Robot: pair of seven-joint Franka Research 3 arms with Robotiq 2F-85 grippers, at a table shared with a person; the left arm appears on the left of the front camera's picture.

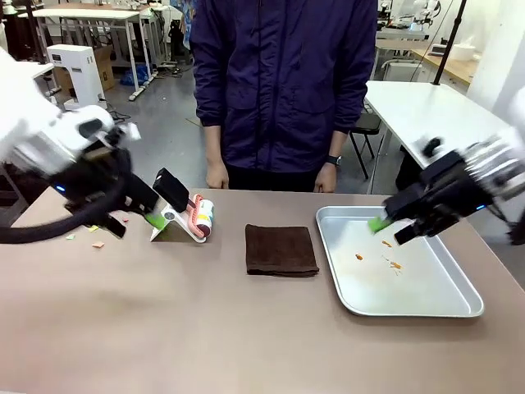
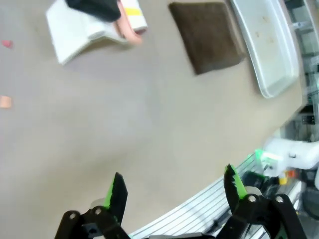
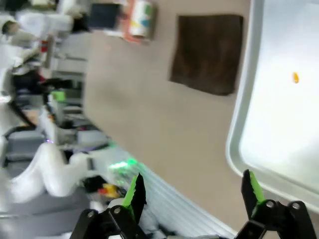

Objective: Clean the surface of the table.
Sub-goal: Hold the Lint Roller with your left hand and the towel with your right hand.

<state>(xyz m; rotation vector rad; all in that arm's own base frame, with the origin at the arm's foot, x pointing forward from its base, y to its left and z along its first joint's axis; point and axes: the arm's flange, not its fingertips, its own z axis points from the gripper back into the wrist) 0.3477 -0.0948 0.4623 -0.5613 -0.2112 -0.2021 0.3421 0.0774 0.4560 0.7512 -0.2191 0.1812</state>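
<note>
The brownish-taupe table (image 1: 164,320) carries a few small paper scraps (image 1: 97,245) at its left end. My left gripper (image 1: 141,215) hovers there, just left of a lint roller (image 1: 199,217) on a white stand, and it is open with nothing between its fingers. In the left wrist view the gripper (image 2: 175,191) is open above the bare table (image 2: 99,129), with pink scraps (image 2: 5,102) at the picture's edge. My right gripper (image 1: 392,228) hangs open over the silver tray (image 1: 443,308); the right wrist view shows that gripper (image 3: 193,191) open above the tray's rim (image 3: 234,144).
A folded dark brown cloth (image 1: 281,249) lies mid-table between the roller and the tray. Orange crumbs (image 1: 395,264) dot the tray. A person in a dark jacket (image 1: 283,82) stands at the far edge, hands at their sides. A white table (image 1: 426,107) is behind right.
</note>
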